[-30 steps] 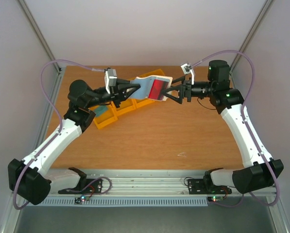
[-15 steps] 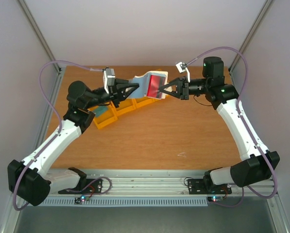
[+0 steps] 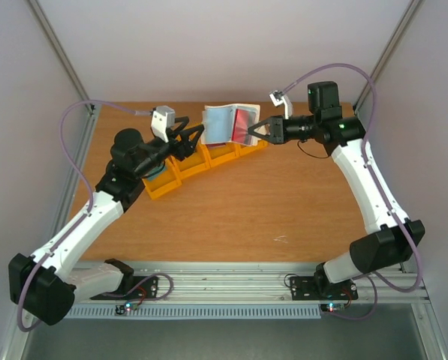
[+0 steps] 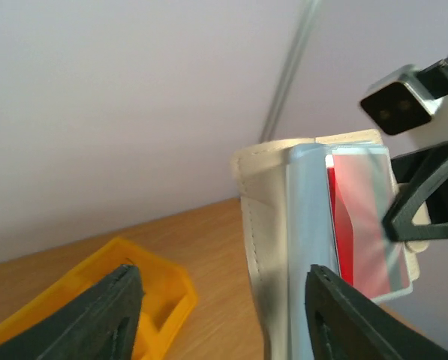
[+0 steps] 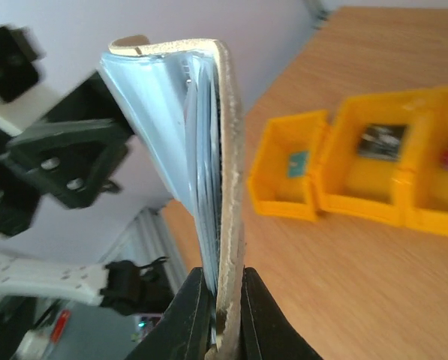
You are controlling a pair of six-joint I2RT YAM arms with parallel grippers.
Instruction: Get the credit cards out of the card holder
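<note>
A: Where's the card holder (image 3: 220, 124)?
B: Up in the air over the far yellow bins (image 3: 163, 192), off the table (image 3: 246, 214). The right gripper (image 3: 255, 131) is clenched on one edge of it.
A: Why hold it like that?
B: I'd say it's to present the pocket face to the left arm. The red card (image 3: 244, 124) sits in a pocket and shows plainly from that side.
A: And the left gripper (image 3: 194, 129)?
B: Jaws spread, gripping nothing, just beside the holder and not touching it.
A: Other cards?
B: The teal card (image 5: 296, 163) is in one bin, the dark card (image 5: 380, 139) in the next. My guess is red comes out next.
</note>
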